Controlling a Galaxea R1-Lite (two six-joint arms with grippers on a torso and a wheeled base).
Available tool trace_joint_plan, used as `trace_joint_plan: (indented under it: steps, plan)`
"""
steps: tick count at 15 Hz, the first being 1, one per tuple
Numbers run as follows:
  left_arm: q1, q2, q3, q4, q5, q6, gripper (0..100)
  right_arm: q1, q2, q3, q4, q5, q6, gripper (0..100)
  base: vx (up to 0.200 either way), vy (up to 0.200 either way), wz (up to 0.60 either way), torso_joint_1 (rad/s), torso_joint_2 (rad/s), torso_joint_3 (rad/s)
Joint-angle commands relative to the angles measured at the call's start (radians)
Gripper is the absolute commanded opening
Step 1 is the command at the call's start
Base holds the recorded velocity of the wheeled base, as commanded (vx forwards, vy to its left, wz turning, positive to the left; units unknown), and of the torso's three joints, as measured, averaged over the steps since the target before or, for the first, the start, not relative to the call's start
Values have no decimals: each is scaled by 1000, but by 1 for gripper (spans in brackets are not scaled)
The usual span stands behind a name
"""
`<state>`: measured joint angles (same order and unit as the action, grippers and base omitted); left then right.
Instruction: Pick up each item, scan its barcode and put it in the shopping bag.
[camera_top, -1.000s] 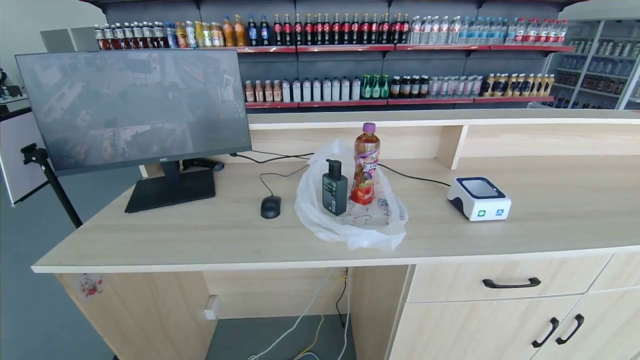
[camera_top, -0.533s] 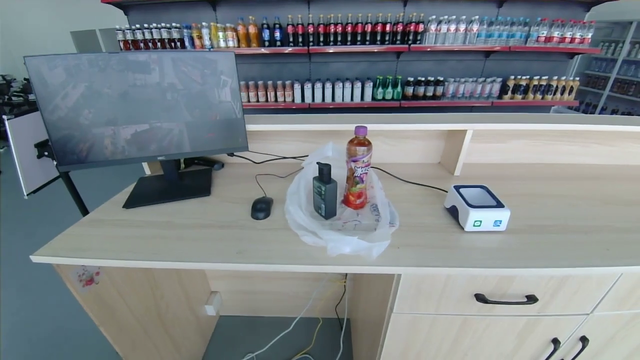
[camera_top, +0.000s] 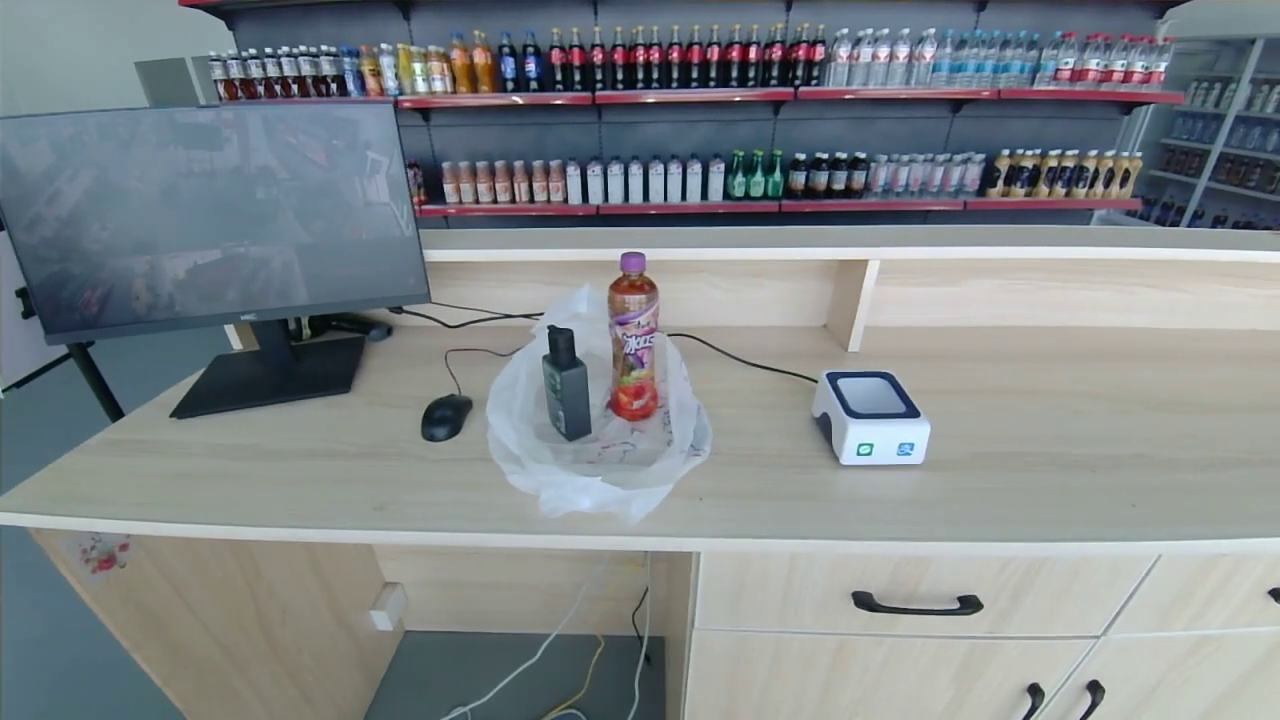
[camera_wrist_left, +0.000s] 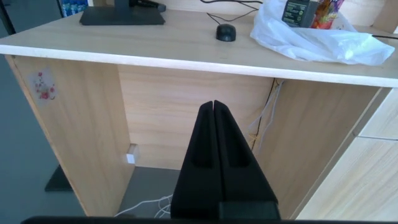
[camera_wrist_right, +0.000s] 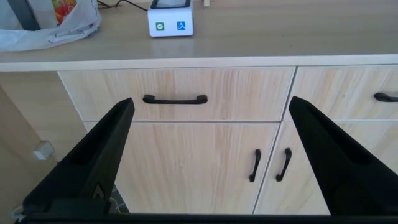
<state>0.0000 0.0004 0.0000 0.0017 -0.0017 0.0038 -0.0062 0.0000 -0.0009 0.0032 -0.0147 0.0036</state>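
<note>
A white plastic shopping bag (camera_top: 600, 450) lies spread on the wooden counter (camera_top: 1050, 440). Inside it stand a dark pump bottle (camera_top: 566, 385) and a purple-capped drink bottle (camera_top: 634, 337), both upright. To their right sits a white barcode scanner (camera_top: 870, 416) with a dark top window. My left gripper (camera_wrist_left: 214, 107) is shut and hangs below counter height, in front of the counter's open underside. My right gripper (camera_wrist_right: 208, 115) is open, low before the drawer front (camera_wrist_right: 176, 94). The bag (camera_wrist_left: 317, 37) and the scanner (camera_wrist_right: 170, 20) also appear in the wrist views.
A monitor (camera_top: 205, 215) stands at the counter's left and a black mouse (camera_top: 446, 417) lies beside the bag. Cables run along the back. A raised ledge (camera_top: 850, 245) borders the far side. Shelves of bottles (camera_top: 700, 60) fill the wall behind. Drawers and cupboard doors (camera_top: 920, 610) lie below.
The whole head view has shifted, so counter objects now sit further left in the picture; the camera moved. The bag, both bottles and the scanner keep their places relative to each other.
</note>
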Motion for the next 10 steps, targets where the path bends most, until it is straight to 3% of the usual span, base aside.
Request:
trace_joint_plan:
  steps: [1,10]
  plan:
    - [0,0,0,0,0,1,0,0,0,-1,0,-1,1,100,0,-200,0,2,2,2]
    - [0,0,0,0,0,-2,0,0,0,-1,0,-1,1,100,0,-200,0,3,1,1]
